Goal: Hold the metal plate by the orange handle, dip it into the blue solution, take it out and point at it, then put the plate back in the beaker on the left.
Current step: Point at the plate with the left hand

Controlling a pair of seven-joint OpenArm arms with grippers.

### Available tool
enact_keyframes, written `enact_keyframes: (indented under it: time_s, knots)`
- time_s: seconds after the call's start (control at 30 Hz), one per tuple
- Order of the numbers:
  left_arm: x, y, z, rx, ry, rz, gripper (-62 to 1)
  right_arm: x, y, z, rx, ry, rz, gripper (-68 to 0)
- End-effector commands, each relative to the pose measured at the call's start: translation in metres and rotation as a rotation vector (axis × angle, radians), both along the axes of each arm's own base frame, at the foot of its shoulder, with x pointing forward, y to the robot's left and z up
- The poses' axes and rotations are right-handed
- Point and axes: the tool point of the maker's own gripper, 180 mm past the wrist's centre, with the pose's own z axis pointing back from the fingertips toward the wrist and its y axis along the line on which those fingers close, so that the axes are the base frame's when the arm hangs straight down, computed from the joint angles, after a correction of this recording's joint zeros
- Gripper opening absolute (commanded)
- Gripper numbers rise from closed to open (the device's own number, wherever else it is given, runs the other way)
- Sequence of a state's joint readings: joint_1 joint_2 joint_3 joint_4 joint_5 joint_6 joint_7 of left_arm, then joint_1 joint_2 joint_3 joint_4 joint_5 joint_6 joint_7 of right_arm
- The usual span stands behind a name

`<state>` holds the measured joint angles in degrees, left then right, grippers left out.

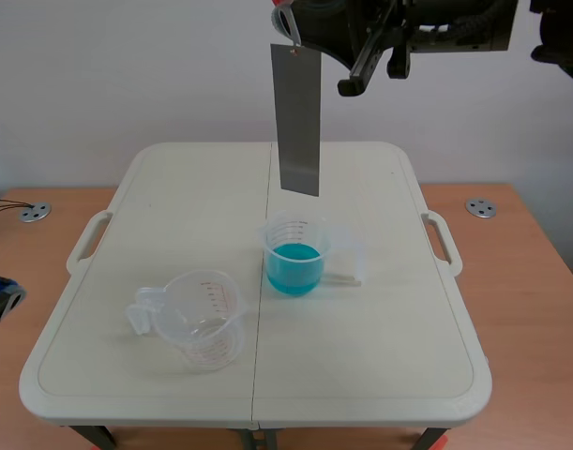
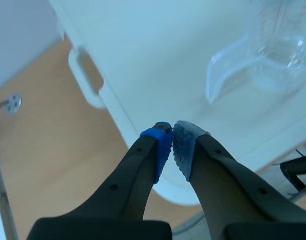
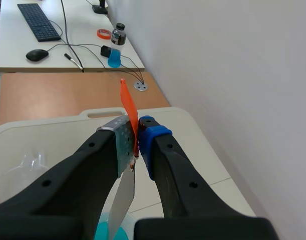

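Gripping one metal plate (image 1: 297, 117) by its orange handle (image 3: 127, 107): right gripper (image 3: 135, 135). Left gripper (image 2: 172, 142) pinched together, empty. Two beakers: empty beaker (image 1: 203, 319), blue solution beaker (image 1: 295, 253).

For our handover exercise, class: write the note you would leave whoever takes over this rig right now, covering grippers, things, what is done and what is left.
Right gripper: raised, shut on the orange handle. The metal plate hangs upright above the blue solution, clear of it.
Left gripper: shut on nothing, low beside the table edge.
Empty beaker: on the table, left of the blue one.
Done: plate in hand; dipped or not, cannot tell.
Left: point at the plate, return it to the empty beaker.
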<state>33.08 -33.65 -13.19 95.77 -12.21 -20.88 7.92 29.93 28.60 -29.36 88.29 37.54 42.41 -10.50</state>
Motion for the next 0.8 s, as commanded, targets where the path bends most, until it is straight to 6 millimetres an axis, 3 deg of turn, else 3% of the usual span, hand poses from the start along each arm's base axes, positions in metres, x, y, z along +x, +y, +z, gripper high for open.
enact_keyframes:
  time_s: [0.0,0.23,0.43,0.77]
  knots:
    - [0.007,-0.012,0.009,-0.027,-0.031,-0.033,-54.7,0.006,-0.003,0.016,0.023,-0.034,0.002,-66.2]
    - [0.025,-0.063,0.019,-0.101,-0.071,-0.172,-54.7,0.023,-0.005,0.003,0.04,0.019,-0.018,-66.2]
    - [0.04,-0.105,0.021,-0.144,-0.102,-0.262,-54.7,0.02,0.006,-0.011,0.029,0.058,0.007,-66.2]
    - [0.071,-0.143,0.009,-0.167,-0.106,-0.297,-54.7,0.018,0.011,-0.013,0.031,0.063,0.019,-66.2]
